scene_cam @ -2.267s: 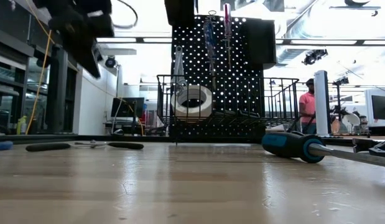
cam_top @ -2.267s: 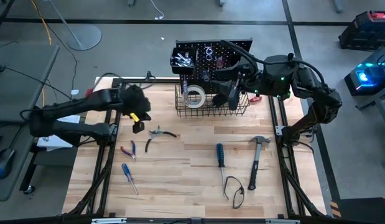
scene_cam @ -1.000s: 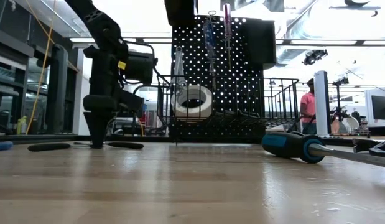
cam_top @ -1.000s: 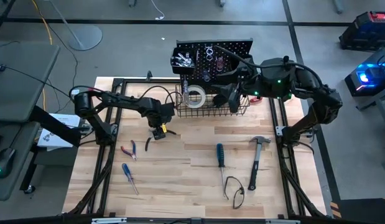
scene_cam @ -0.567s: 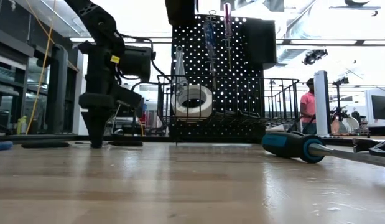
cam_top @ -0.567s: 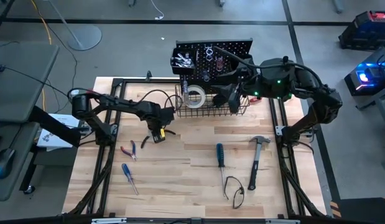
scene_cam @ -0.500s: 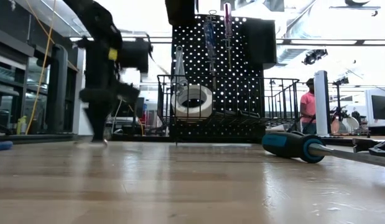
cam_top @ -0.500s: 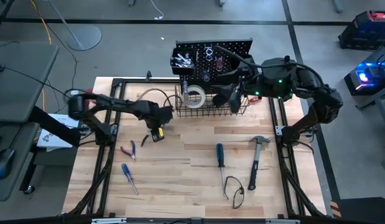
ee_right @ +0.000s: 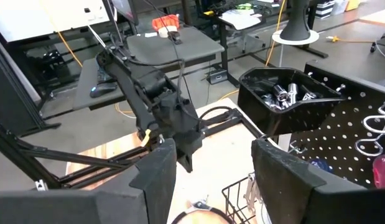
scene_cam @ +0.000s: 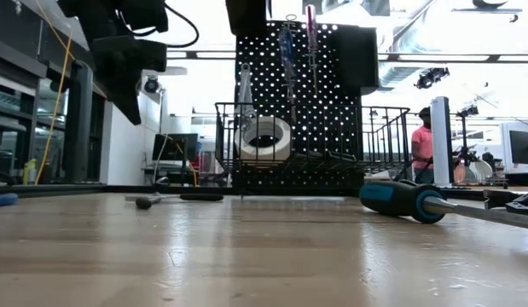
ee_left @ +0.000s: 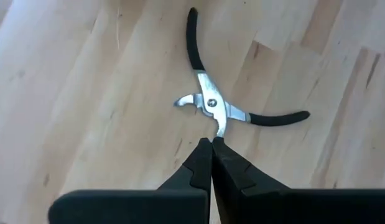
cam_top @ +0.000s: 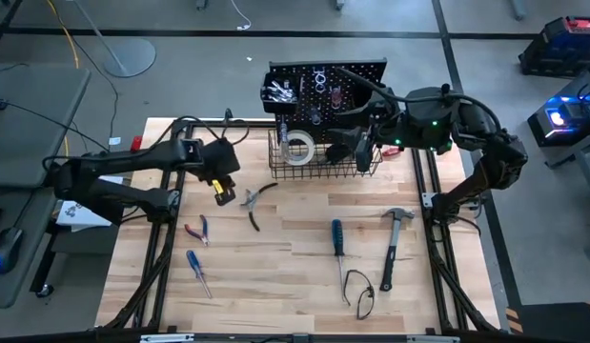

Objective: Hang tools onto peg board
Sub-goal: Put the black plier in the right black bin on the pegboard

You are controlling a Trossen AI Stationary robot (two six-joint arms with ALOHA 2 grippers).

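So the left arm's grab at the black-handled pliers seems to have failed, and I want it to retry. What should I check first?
1. Left gripper empty: ok, shut on nothing.
2. Left gripper open for a grasp: not ok, shut.
3. Pliers flat on the table: ok, handles spread.
4. Pliers clear of other tools: ok.
5. Left gripper raised above the pliers: ok.
6. Right gripper out of the way: ok, open, at the basket.

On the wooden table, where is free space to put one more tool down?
Free: the front strip between the small blue screwdriver and the glasses, and the middle between the black pliers and the big screwdriver. Crowded: by the wire basket.
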